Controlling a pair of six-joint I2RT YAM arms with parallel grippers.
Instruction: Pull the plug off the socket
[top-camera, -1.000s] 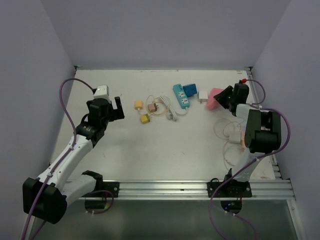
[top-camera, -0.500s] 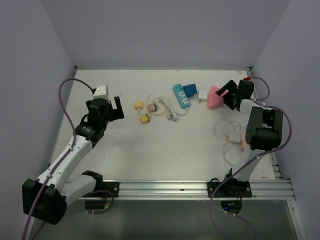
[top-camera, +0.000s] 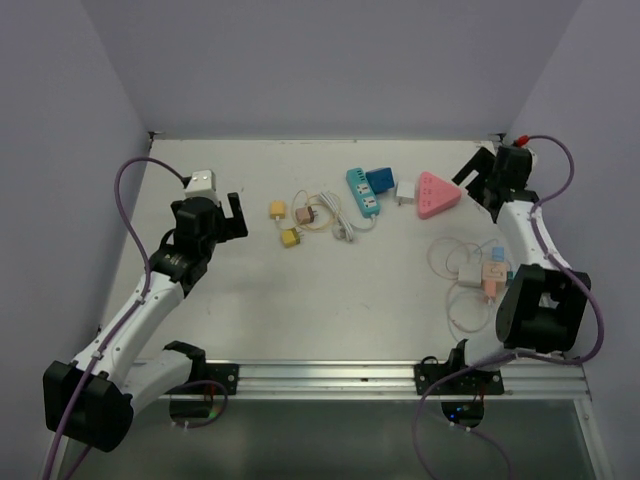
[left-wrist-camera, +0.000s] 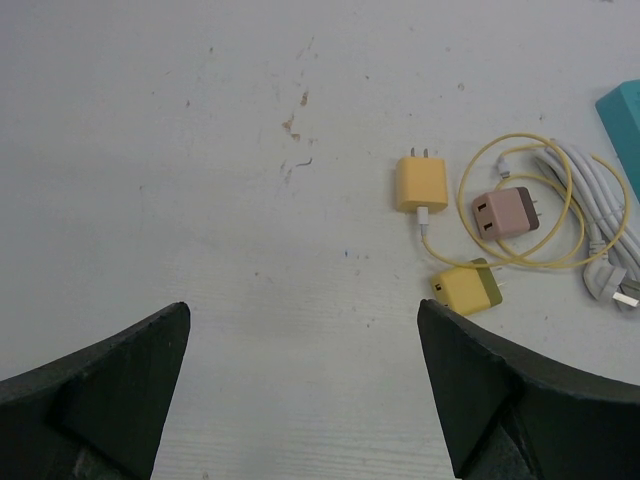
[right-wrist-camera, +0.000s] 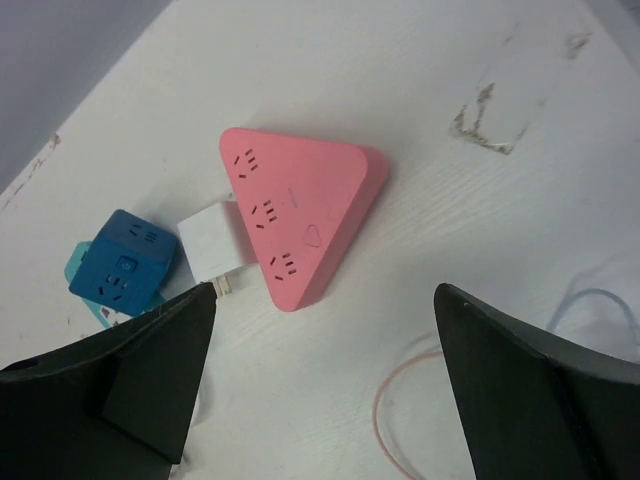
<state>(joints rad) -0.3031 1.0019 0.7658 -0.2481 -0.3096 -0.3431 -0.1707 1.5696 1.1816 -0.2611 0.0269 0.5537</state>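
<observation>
2 white/blk arms (top-camera: 138, 302) w/ purple cables (top-camera: 124, 187)

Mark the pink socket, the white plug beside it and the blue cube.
pink socket (right-wrist-camera: 300, 215): right wrist view, middle of top face.
white plug (right-wrist-camera: 213, 243): right wrist view, top of body.
blue cube (right-wrist-camera: 122, 268): right wrist view, top face.

Right wrist view: between my right jaws and ahead of them, the triangular socket (right-wrist-camera: 300, 215) lies flat on the desk (right-wrist-camera: 480, 60). The plug (right-wrist-camera: 213, 240) touches its edge toward the view's left jaw, with the cube socket (right-wrist-camera: 122, 270) just beyond. Ahead of my left jaws, toward the view's right jaw, lie three chargers (left-wrist-camera: 505, 212).
</observation>
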